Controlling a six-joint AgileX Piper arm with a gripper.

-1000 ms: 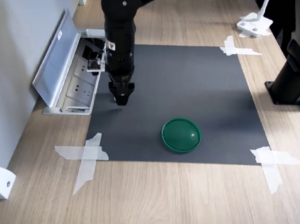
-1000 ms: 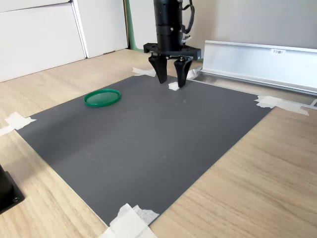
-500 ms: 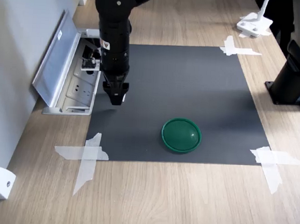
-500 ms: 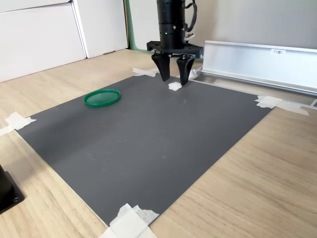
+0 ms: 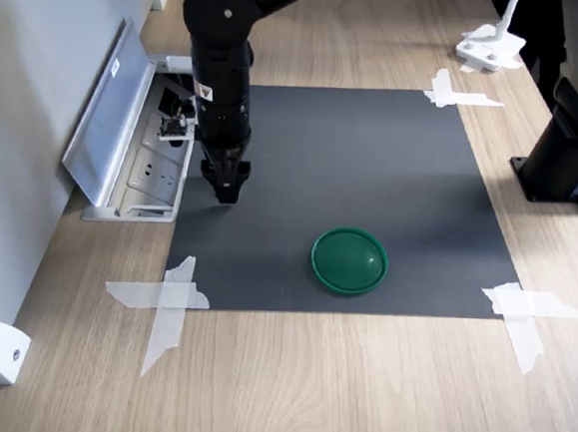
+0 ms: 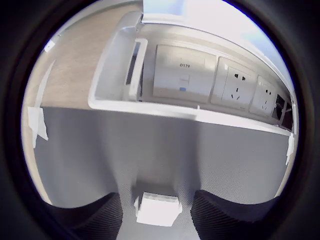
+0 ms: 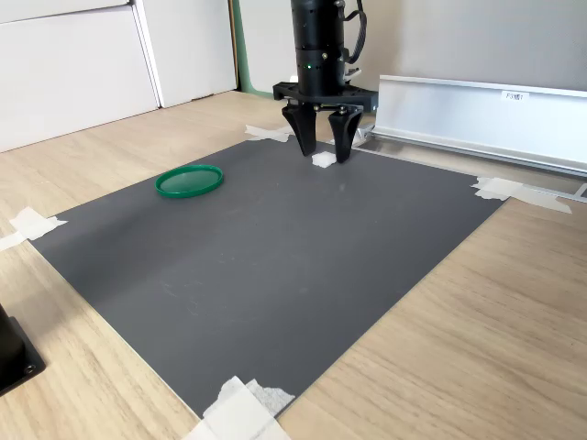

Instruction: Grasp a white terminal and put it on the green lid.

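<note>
- Since the picture half a second ago, the gripper (image 7: pixel 323 154) has stayed at about the same height; its fingertips (image 7: pixel 304 147) still reach down beside the white terminal (image 7: pixel 323 159), as they did before.
- Both fingers stand spread apart with the white terminal between them, and the wrist view shows clear gaps on either side of the block (image 6: pixel 157 209), so nothing is gripped yet.
- That block rests on the dark mat (image 7: pixel 275 257), near the mat edge that runs along the open socket box (image 5: pixel 148 160).
- Well apart from it, the green lid (image 5: pixel 350 261) lies flat on the same mat, toward the first exterior view's lower right and the second exterior view's left (image 7: pixel 189 180).
- White tape (image 5: pixel 167 302) holds the mat's corners to the wooden table (image 5: pixel 355 391).
</note>
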